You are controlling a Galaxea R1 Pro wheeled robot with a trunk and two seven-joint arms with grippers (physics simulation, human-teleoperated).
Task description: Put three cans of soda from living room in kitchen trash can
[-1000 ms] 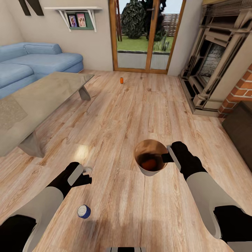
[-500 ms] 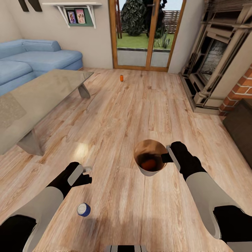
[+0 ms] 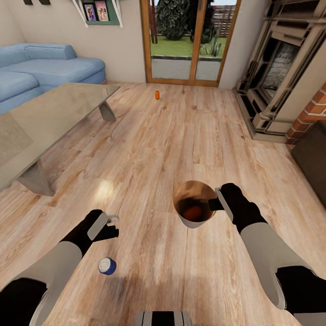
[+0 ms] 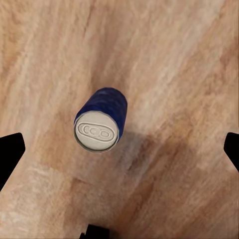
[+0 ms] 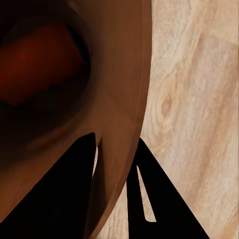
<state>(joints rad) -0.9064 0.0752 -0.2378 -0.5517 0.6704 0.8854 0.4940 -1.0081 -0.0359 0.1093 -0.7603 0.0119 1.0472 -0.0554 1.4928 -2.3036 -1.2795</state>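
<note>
While both arms reached forward over the plank floor point(image 3: 149, 149), the left gripper point(image 3: 107, 226) hovered with jaws spread wide and empty above the upright blue can point(image 3: 107, 266). The right gripper point(image 3: 216, 201) pinched the trash can point(image 3: 192, 222) rim, an orange can point(image 3: 194, 212) half-shadowed inside. Far off, another orange can point(image 3: 157, 94) stood near the glass doors point(image 3: 185, 40).

Left fingers point(image 3: 110, 225) apart, right fingers point(image 3: 217, 200) pinched

arms point(image 3: 59, 265): white forearms | black wrists, elbows | grey finger pads point(image 3: 97, 226)
</note>
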